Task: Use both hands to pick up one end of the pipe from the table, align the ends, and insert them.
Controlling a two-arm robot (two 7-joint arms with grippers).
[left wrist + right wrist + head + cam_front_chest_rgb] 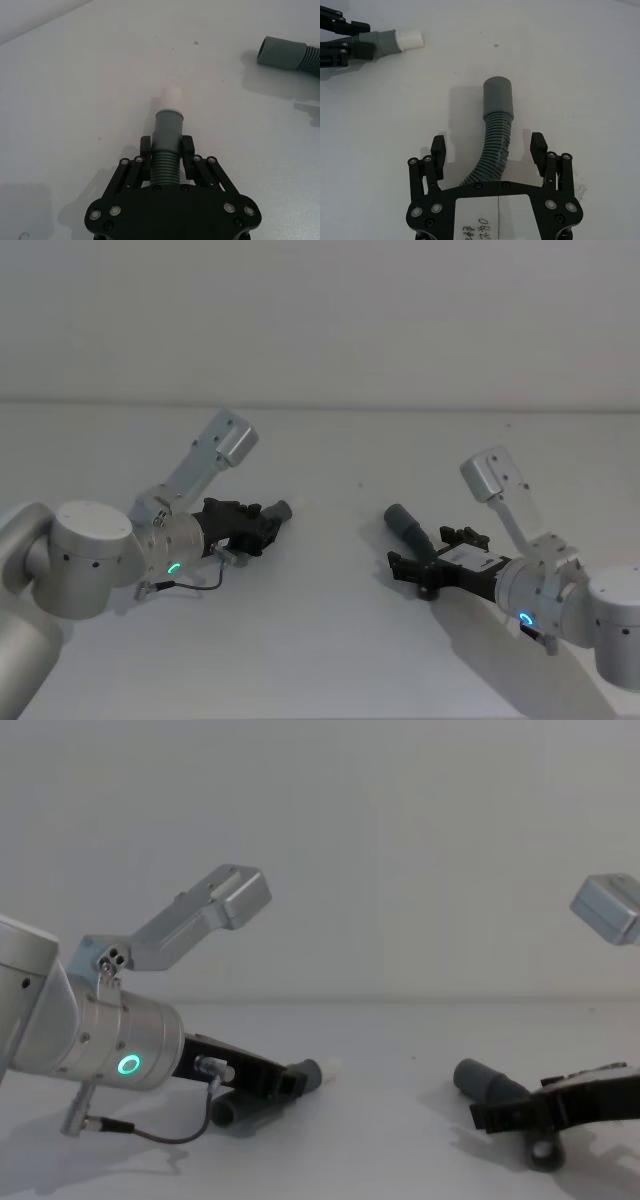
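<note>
The right gripper [488, 145] lies low on the near right part of the desk [330, 640]. Its jaws are wide open and stand on both sides of the wider pipe piece [495, 135] without touching it. This piece lies flat on the desk, and its socket collar [498, 97] points away from the gripper, toward the middle. Farther back and on the left, the left gripper [167, 147] has its jaws closed tight on the ribbed part of the slimmer pipe piece [165, 167]. The pale tip [410, 40] of this piece sticks out beyond the jaws, low over the desk, well apart from the socket collar.
</note>
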